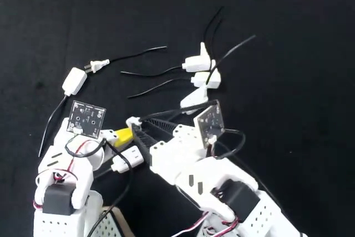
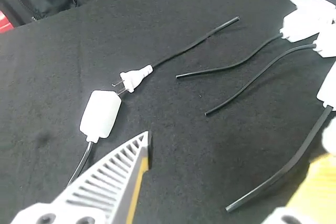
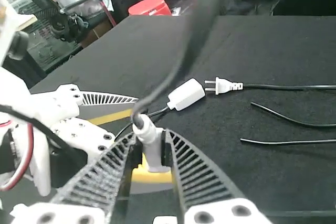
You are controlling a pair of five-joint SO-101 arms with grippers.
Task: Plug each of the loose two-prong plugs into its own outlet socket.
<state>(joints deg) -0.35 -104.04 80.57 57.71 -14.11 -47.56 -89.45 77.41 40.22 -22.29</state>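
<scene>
Nearest us, the right gripper [image 3: 149,153] clamps a white plug [image 3: 148,139]; from its own wrist view we see the left gripper [image 2: 231,166] spread wide.

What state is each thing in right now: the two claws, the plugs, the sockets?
Right claw: shut on a white connector.
Left claw: open.
Two-prong plug: unplugged, prongs bare, lying flat.
Outlet socket: empty, lying by that plug's prongs.

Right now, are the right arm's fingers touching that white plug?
Touching. The right wrist view shows both fingers pressed against the sides of the white plug.
</scene>
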